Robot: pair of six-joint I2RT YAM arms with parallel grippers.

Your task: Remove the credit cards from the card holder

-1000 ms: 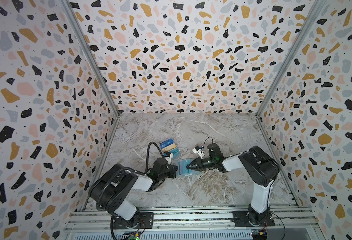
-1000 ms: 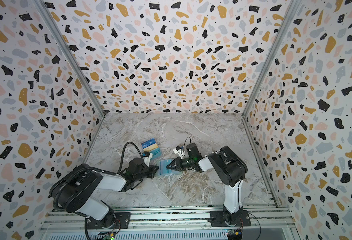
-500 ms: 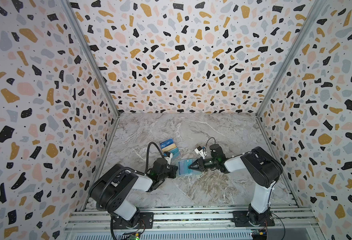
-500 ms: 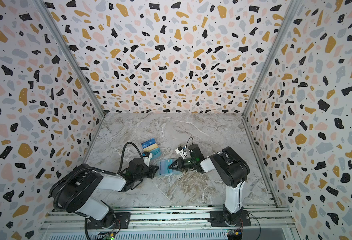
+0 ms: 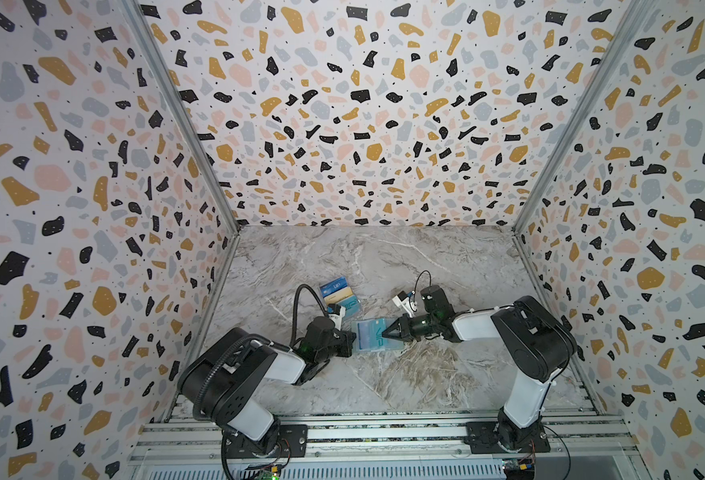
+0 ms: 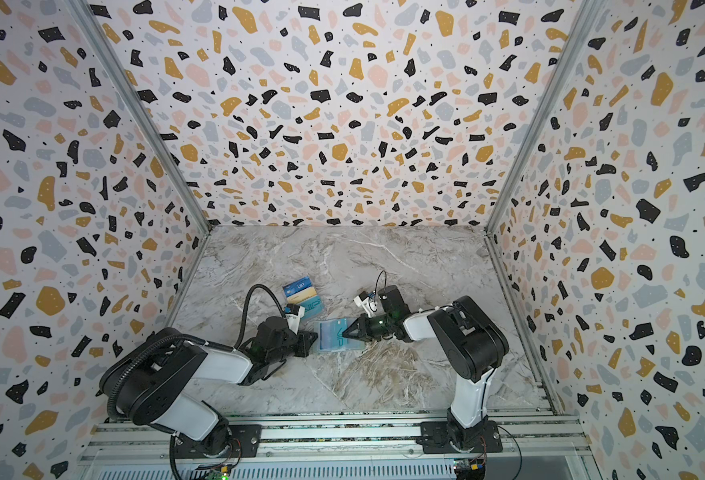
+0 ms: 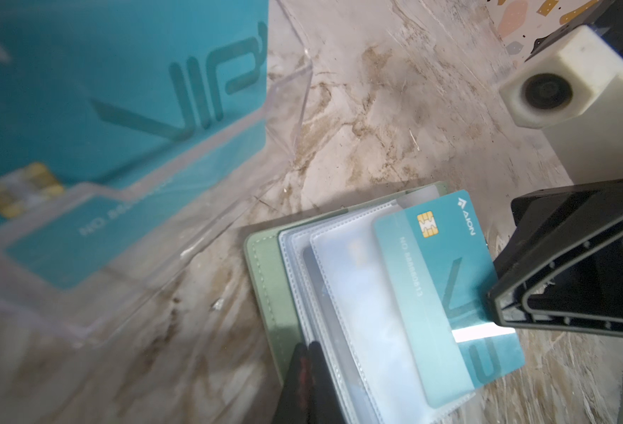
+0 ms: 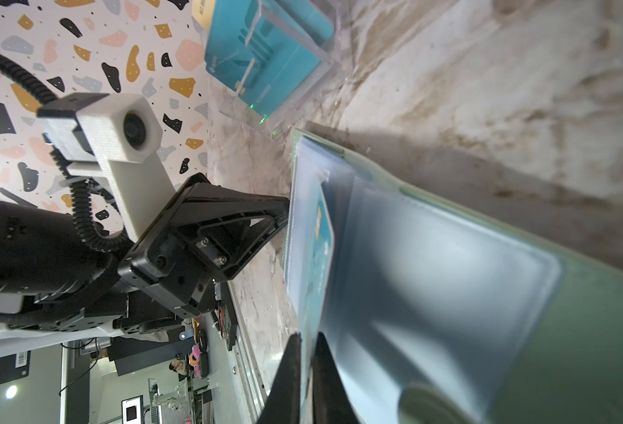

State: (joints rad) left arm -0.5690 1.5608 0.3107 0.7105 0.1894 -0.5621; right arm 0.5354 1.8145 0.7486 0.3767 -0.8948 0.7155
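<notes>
Now right tool (image 5: 385,332) is clamping the teal card (image 7: 438,279) in the card holder (image 7: 262,279).

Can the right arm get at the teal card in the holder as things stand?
Likely yes: the teal card juts from the holder toward the right gripper, whose jaws are closing on its edge. The left gripper pins the holder's far side.

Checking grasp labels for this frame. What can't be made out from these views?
Left wrist view: frosted sleeves of the card holder blur what lies behind the teal card; remaining card count unclear.
Same view: right pincer covers the teal card's outer edge; left pincer cut off by the frame edge.
Right wrist view: card holder too close, blurred.
In both top views: cards in the clear stand too small to read.
</notes>
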